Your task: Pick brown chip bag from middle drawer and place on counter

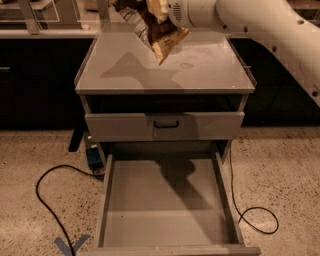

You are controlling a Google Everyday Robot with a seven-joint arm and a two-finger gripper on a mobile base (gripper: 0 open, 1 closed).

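The brown chip bag (152, 31) hangs from my gripper (156, 9) at the top of the camera view, above the rear middle of the counter (125, 75). Its cream-yellow lower end points down and casts a shadow on the counter's left half. The gripper is shut on the bag's upper part, which is cut off by the top edge. My white arm (260, 25) comes in from the upper right. The middle drawer (165, 200) is pulled fully open below, a grey tray with nothing in it.
A closed grey drawer face with a dark loop handle (166, 123) sits above the open drawer. A black cable (45, 200) loops on the speckled floor at left, another cable (255, 215) at right. Blue tape (70, 245) marks the floor. A pale ledge (45, 32) runs behind.
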